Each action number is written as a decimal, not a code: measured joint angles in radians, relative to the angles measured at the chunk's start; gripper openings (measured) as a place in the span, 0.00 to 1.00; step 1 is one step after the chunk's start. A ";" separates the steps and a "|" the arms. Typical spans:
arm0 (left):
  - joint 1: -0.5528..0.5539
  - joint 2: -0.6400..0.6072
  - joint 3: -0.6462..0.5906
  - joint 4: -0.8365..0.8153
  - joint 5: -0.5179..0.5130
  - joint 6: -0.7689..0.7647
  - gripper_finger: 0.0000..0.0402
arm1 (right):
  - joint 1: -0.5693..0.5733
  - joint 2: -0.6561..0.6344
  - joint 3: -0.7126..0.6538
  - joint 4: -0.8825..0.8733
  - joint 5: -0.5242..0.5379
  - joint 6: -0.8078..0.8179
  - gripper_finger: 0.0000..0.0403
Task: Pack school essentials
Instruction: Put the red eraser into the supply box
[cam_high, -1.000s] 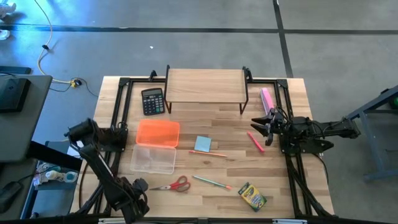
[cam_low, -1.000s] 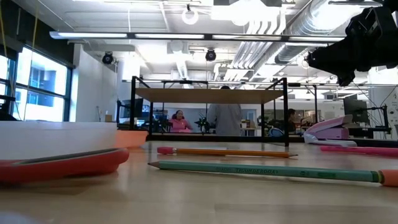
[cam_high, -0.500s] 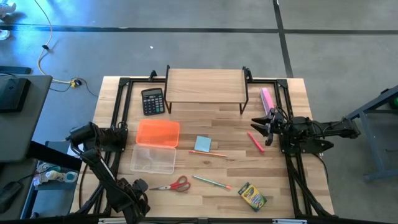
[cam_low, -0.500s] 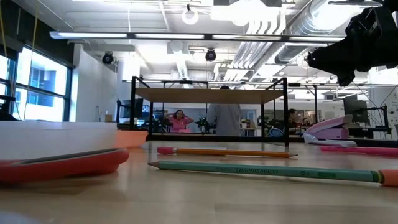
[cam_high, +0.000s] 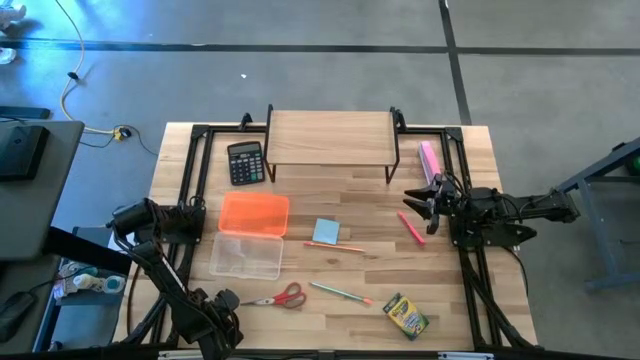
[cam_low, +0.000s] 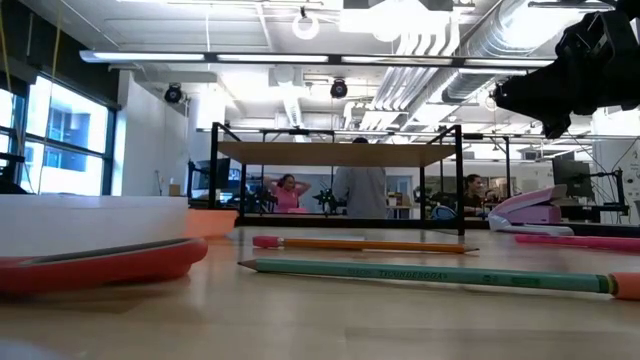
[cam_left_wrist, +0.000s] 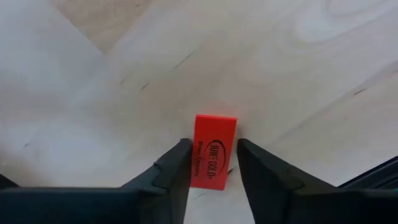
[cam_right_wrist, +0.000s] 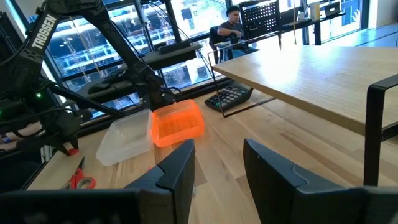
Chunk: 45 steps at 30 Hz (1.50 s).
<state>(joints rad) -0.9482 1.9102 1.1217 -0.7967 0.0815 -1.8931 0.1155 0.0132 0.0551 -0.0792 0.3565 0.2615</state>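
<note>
High view, left tool (cam_high: 224, 300): low at the near left corner of the counter (cam_high: 370, 205), just beside the tips of the red-handled scissors (cam_high: 278, 296).
High view, right tool (cam_high: 418, 200): over the right edge of the counter, near the pink-red pen (cam_high: 411, 227).
High view, other things: light blue notepad (cam_high: 326, 231) in the middle; crayon box (cam_high: 405, 316) near the near edge; clear box (cam_high: 246, 256) and orange lid (cam_high: 254, 214) toward the left edge.
Low view: green pencil (cam_low: 430, 273) lies in front of orange pencil (cam_low: 365, 244); people are in the room behind.
Left wrist view: red eraser (cam_left_wrist: 212, 151) lies flat on the counter between the two fingers (cam_left_wrist: 177, 171), which stand close on both sides; I cannot tell if they press it.
Right wrist view: right tool's fingers (cam_right_wrist: 178, 171) are apart, nothing between them.
</note>
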 joint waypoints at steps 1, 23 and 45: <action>0.000 0.000 0.000 0.000 -0.002 0.000 0.27 | 0.000 0.000 0.000 0.000 0.000 0.000 0.32; -0.002 -0.023 0.028 -0.030 -0.089 0.002 0.17 | 0.000 0.000 0.000 0.000 0.000 0.000 0.32; 0.141 -0.028 0.323 -0.532 -0.288 0.341 0.18 | 0.000 0.000 0.000 0.000 0.000 0.000 0.32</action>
<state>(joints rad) -0.8071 1.8824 1.4445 -1.3284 -0.2065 -1.5523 0.1156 0.0130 0.0551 -0.0789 0.3565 0.2615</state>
